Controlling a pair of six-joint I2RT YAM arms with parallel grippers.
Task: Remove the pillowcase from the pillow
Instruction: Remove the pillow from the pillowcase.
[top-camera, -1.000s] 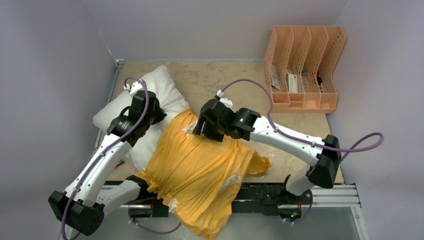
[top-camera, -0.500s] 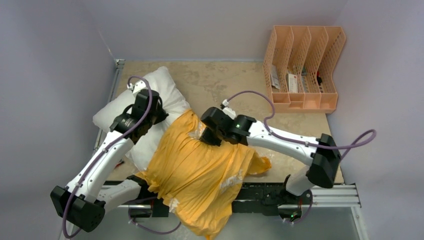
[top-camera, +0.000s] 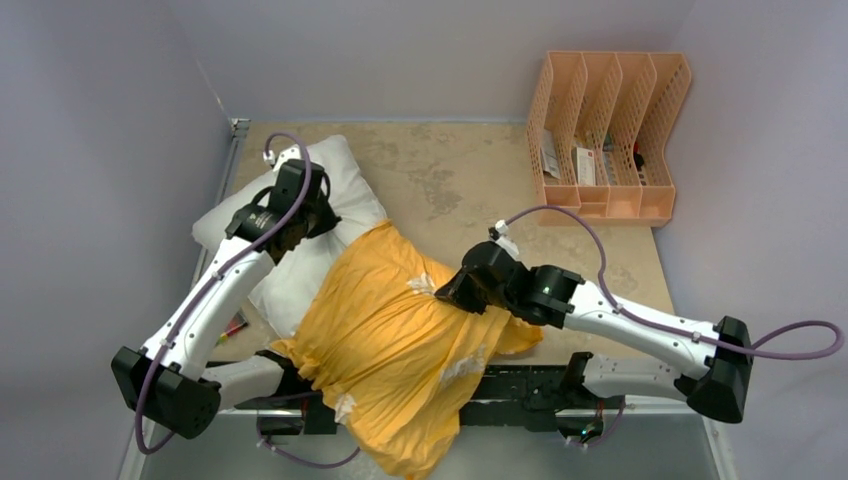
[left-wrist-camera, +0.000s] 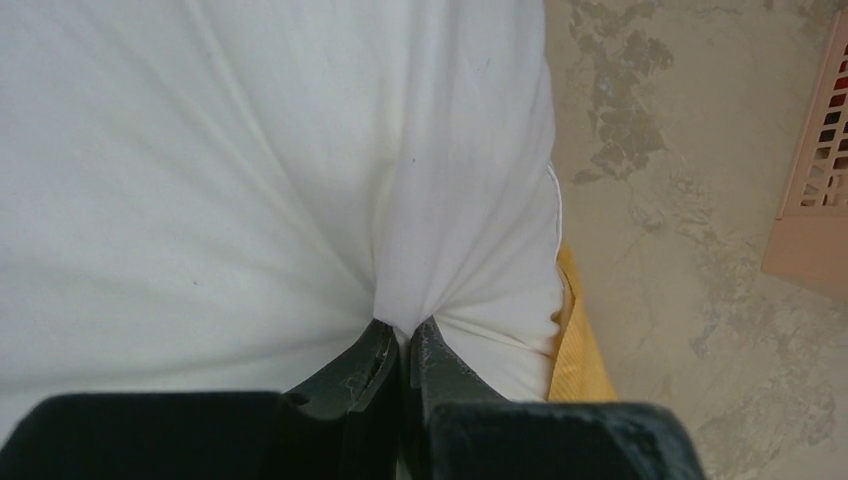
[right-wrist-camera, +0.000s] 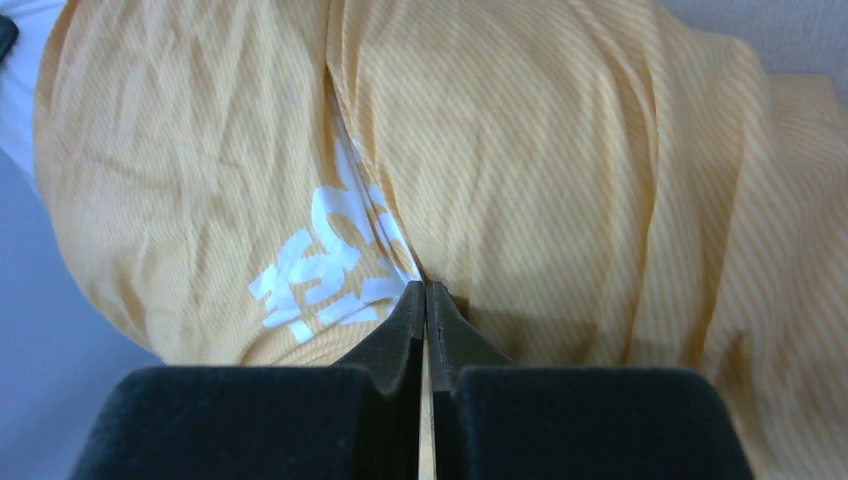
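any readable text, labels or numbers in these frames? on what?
Nothing can be quoted.
White lettering on the pillowcase: large strokes, but creased into a fold, so not legible.
Labels on items in the peach desk organiser: too small to read.
No other text is visible.

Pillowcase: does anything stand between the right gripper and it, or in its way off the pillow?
Nothing visible does. The right gripper is shut directly on a fold of the pillowcase, and the left gripper pinches the pillow. The organiser stands apart at the far right corner.
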